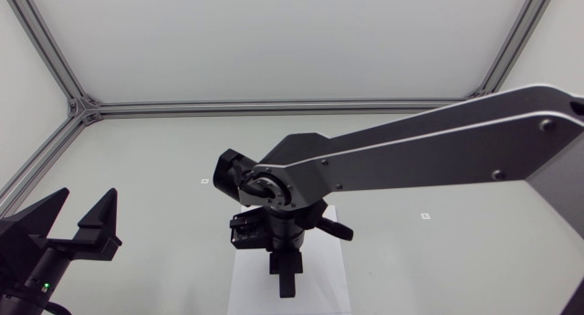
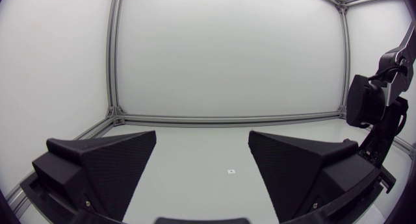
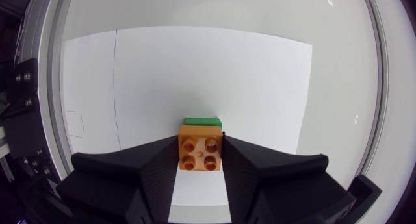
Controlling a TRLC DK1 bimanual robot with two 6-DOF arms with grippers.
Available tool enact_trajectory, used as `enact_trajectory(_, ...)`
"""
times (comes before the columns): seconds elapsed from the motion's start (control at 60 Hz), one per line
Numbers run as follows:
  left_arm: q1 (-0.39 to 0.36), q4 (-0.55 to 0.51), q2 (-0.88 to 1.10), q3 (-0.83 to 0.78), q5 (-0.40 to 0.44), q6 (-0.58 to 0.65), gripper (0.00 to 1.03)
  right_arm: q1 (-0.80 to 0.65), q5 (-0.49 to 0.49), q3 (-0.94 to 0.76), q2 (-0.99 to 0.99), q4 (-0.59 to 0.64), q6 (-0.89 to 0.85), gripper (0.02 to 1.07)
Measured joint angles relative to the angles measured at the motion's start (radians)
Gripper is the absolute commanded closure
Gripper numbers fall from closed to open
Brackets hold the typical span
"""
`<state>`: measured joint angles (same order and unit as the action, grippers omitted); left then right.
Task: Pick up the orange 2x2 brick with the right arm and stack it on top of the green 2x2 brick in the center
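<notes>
Your right gripper is clamped on the orange 2x2 brick, studs up. The green 2x2 brick peeks out just beyond it on the white sheet, so they look lined up for stacking. At the head view's lower left, your left gripper rests wide open, clear of the work.

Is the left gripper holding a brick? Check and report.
No, the left wrist view shows the left gripper wide open with nothing in it.
</notes>
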<state>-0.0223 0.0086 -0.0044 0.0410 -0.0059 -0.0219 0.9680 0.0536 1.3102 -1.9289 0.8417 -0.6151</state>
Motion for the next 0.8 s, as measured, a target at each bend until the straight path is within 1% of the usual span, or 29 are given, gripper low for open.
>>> enact_trajectory(0.383,0.000,0.000,0.000,0.000,0.000,0.000,0.04,0.000,0.004,0.013,-0.015,0.001,0.000,0.99)
enact_trajectory(0.8,0.000,0.000,0.000,0.000,0.000,0.000,0.04,-0.021,0.003,0.093,-0.076,0.074,0.000,0.99)
